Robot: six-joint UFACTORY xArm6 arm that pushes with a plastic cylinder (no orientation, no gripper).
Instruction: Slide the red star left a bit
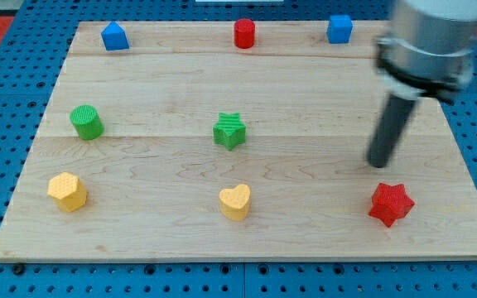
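The red star (pixel 390 204) lies on the wooden board (pixel 172 165) near the view's bottom right. My rod comes down from the view's top right, and my tip (pixel 378 164) is moving over the board just above the red star and slightly to its left, apart from it. The green star (pixel 229 131) sits near the board's middle, far to the left of my tip.
A blue house-shaped block (pixel 115 36), a red cylinder (pixel 244 34) and a blue cube (pixel 339 28) line the board's top edge. A green cylinder (pixel 86 122) sits at the left. A yellow hexagon (pixel 67 192) and a yellow heart (pixel 235 201) lie along the bottom.
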